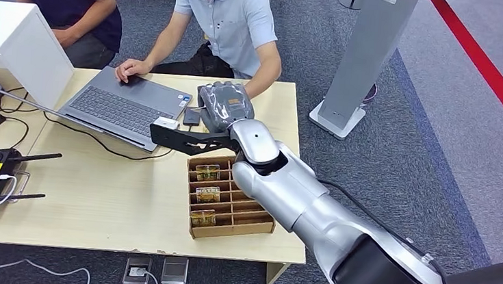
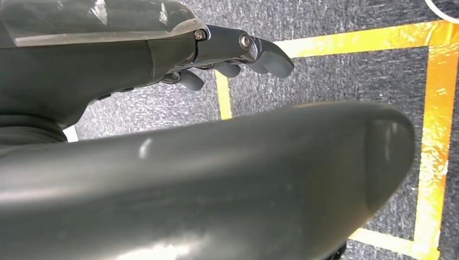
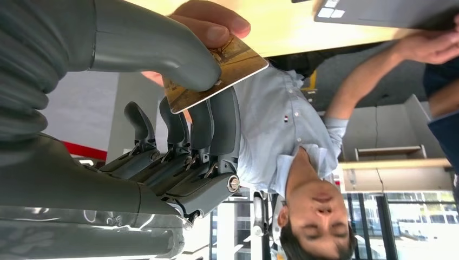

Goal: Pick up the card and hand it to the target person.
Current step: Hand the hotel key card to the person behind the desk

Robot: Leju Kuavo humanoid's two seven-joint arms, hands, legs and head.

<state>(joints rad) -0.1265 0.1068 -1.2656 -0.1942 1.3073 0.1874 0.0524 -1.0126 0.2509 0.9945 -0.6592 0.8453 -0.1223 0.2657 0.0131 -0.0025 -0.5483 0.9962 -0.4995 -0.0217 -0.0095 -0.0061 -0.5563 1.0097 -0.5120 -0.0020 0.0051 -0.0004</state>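
While the right hand (image 3: 178,108) pinches the card (image 3: 216,73) past the far side of the slotted box (image 1: 230,198) on the tabletop (image 1: 113,198), the person's fingers (image 3: 208,24) already grip it; only letting go appears left. The left hand (image 2: 238,51) hangs open, holding nothing.
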